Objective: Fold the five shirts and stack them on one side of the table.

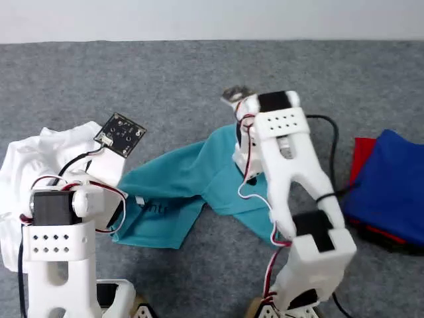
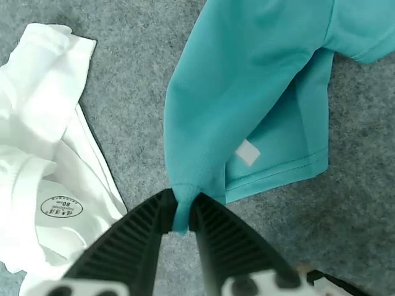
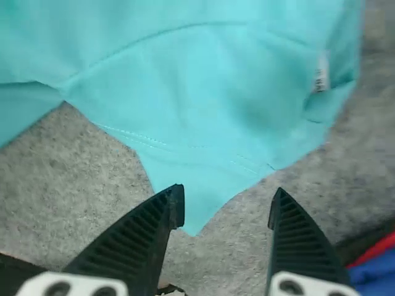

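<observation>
A teal shirt lies crumpled across the middle of the grey table. My left gripper is shut on a pinched fold of the teal shirt at its edge nearest the white shirt. My right gripper is open just above the table. A pointed corner of the teal shirt reaches in between its fingers. A white shirt is bunched at the table's left, partly under the left arm. A blue shirt rests folded on a red one at the right.
Bare grey felt stretches across the back of the table. The right arm stands over the teal shirt's right part, with a black cable looping towards the blue and red stack.
</observation>
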